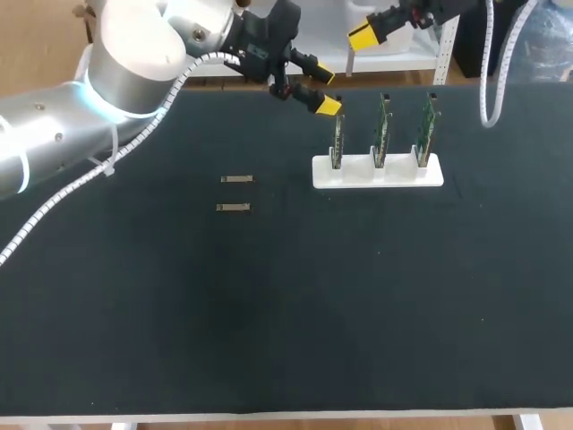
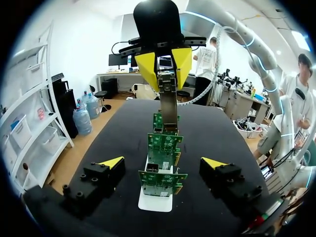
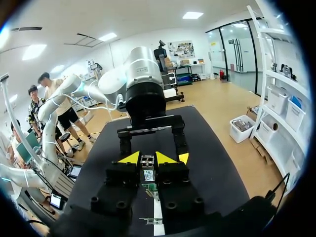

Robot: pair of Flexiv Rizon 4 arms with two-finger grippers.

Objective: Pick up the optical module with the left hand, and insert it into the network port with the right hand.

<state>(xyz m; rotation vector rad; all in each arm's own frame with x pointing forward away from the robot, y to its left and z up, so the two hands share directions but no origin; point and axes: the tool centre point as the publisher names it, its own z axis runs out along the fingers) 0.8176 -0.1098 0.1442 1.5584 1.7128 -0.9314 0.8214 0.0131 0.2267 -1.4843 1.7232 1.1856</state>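
My right gripper (image 3: 147,159) is shut on a slim metal optical module (image 3: 147,174) that points down from between its yellow tips. In the left wrist view that module (image 2: 167,96) hangs from the right gripper (image 2: 164,64) just above the far board of a white holder (image 2: 155,202). The holder (image 1: 378,172) carries three upright green port boards (image 1: 382,133). My left gripper (image 1: 324,91) stands open and empty at the holder's left end; its yellow tips (image 2: 111,162) flank the row of boards. Two more modules (image 1: 236,179) (image 1: 233,207) lie flat on the black mat.
The black mat (image 1: 286,313) covers the whole table. The two loose modules lie left of the holder, about mid-depth. The left arm's white cable loom (image 1: 81,179) runs over the mat's left part.
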